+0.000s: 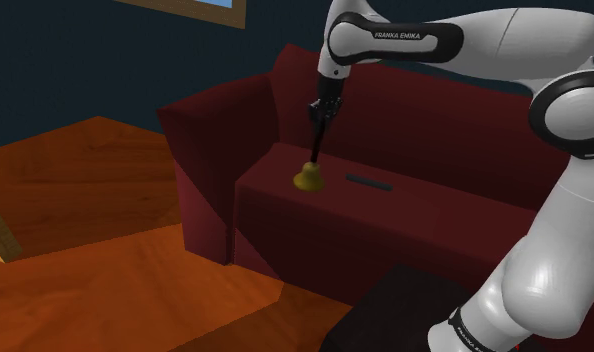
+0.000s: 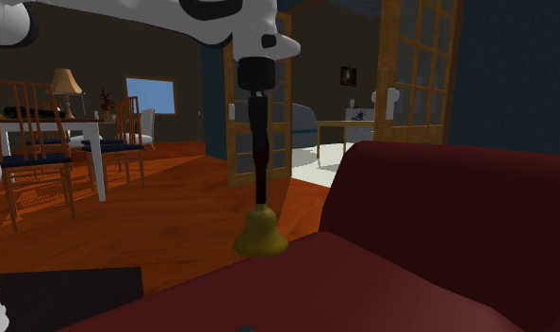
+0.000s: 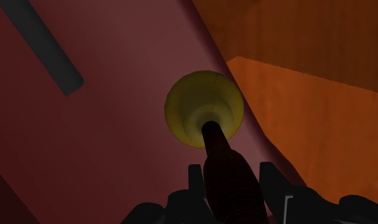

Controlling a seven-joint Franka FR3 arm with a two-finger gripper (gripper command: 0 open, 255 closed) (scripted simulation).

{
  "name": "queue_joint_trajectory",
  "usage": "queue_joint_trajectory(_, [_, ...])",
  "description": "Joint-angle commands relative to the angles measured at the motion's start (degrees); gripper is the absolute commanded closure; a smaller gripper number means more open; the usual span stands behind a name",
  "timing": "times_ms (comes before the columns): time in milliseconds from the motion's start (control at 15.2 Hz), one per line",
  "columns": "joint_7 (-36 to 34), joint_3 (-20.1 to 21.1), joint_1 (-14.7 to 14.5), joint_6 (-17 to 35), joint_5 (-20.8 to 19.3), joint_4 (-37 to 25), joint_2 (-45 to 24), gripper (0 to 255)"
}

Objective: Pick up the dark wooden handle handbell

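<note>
Brass-yellow at the bell, near black at the handle: one handbell [image 1: 306, 178], upright on the dark red sofa [image 1: 415, 235], at the seat's front edge, centre of the shoulder view. Resting on the cushion or just clear of it, cannot tell. One gripper [image 3: 232, 173], all black, its two fingers [image 3: 195, 178] drawn in narrow and clasping the handle's upper part, one on each side, with the bell flaring beyond the fingertips. One flat dark bar [image 1: 368, 182] on the same seat, to the right of the bell in the shoulder view, near it but apart. One white arm [image 1: 545, 90], lettered "FRANKA EMIKA" in white on the dark joint at the upper middle of the shoulder view. One dark stand [image 1: 395, 310] at lower right. Orange wood floor [image 1: 85, 260] across the left. At the far left of the second exterior view: one white table [image 2: 42, 125], two wooden chairs [image 2: 28, 132] with blue seats, one lamp [image 2: 65, 83] with a pale shade
</note>
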State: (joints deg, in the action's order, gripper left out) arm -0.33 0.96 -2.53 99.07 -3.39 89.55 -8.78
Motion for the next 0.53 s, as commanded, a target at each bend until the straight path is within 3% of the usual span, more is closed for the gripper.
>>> queue_joint_trajectory(0, [0.1,0.0,0.0,-1.6,0.0,-1.7,-0.1,255])
queue_joint_trajectory(462, [0.3,0.0,-0.1,-5.9,0.0,-6.7,-0.8,255])
